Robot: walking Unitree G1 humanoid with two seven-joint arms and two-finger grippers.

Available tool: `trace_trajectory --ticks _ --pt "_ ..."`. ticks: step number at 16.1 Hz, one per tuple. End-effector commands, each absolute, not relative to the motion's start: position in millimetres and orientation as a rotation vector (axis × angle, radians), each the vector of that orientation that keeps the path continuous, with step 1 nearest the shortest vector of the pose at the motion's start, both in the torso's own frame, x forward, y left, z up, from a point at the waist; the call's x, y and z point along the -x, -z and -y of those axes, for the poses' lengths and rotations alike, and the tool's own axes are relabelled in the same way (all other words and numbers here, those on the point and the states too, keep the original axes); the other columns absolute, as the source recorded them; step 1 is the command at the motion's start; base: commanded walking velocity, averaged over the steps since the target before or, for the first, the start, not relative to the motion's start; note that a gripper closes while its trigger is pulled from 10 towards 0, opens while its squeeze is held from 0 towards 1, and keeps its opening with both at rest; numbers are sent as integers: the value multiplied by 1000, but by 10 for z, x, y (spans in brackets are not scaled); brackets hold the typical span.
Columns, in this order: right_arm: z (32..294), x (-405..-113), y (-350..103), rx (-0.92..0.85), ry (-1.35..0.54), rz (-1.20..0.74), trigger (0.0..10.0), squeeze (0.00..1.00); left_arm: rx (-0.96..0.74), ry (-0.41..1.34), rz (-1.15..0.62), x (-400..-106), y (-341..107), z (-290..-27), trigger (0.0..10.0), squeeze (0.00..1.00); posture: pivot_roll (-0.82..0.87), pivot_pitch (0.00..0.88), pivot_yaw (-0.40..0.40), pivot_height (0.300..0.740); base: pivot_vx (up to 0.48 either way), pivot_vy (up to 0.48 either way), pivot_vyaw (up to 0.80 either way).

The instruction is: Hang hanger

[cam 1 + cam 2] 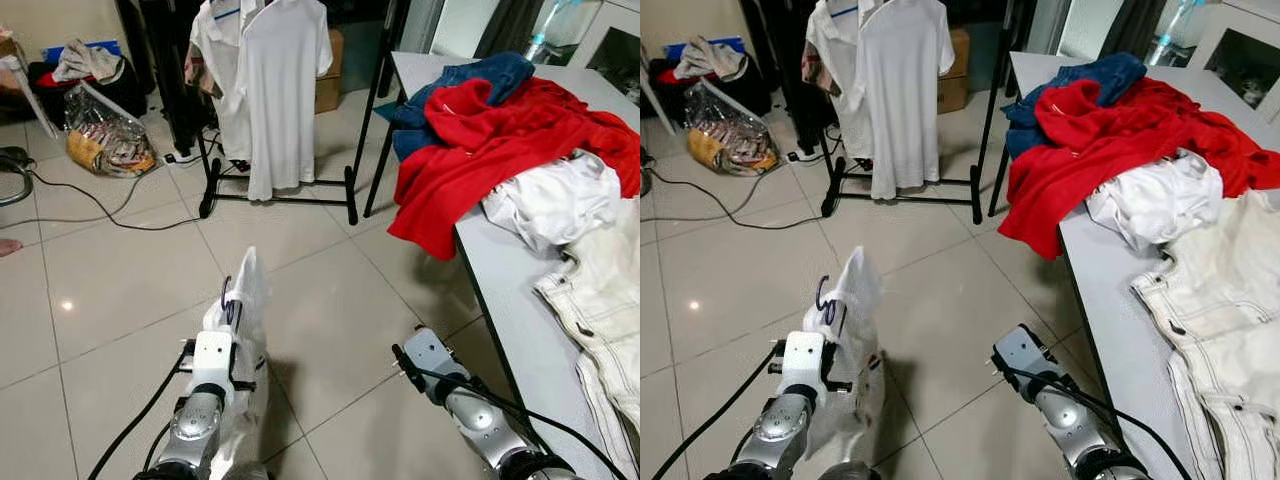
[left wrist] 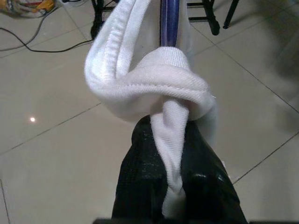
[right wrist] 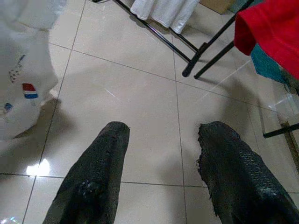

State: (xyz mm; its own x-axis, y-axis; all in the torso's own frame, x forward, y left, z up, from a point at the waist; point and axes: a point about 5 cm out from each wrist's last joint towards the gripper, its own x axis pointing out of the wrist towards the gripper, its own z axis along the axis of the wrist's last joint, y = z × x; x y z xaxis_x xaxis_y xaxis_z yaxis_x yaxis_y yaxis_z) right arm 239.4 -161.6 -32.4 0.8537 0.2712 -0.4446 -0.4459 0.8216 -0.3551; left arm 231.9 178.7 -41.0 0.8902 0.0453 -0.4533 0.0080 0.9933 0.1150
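right gripper (image 3: pixel 161 135) — jaws apart over tile floor (image 3: pixel 140 88) | red garment (image 3: pixel 273 32) — nearby

Dark blue plastic hanger (image 2: pixel 169 21) mostly buried under bunched white knit garment (image 2: pixel 140 88), upper part cut off by frame edge. Black fingers (image 2: pixel 140 186) in plain view, pinching same fabric. Black metal clothes rack (image 1: pixel 290 195) top cropped. White denim trousers (image 1: pixel 600 300) cut off at right.

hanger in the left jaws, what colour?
Dark blue hanger, under a white garment; left wrist view.
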Motion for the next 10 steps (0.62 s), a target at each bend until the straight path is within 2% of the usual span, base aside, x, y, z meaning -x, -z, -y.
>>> trace_trajectory --ticks 1,10 --pt "1654 -2344 368 479 -389 -419 10000 0 -122 -16 -457 -2340 389 -1794 10000 0 258 5 -48 740 439 0 0" --pt "1737 -2326 379 510 -393 -438 10000 0 -108 -23 -463 -2307 417 -1733 10000 0 252 16 -63 740 440 0 0"
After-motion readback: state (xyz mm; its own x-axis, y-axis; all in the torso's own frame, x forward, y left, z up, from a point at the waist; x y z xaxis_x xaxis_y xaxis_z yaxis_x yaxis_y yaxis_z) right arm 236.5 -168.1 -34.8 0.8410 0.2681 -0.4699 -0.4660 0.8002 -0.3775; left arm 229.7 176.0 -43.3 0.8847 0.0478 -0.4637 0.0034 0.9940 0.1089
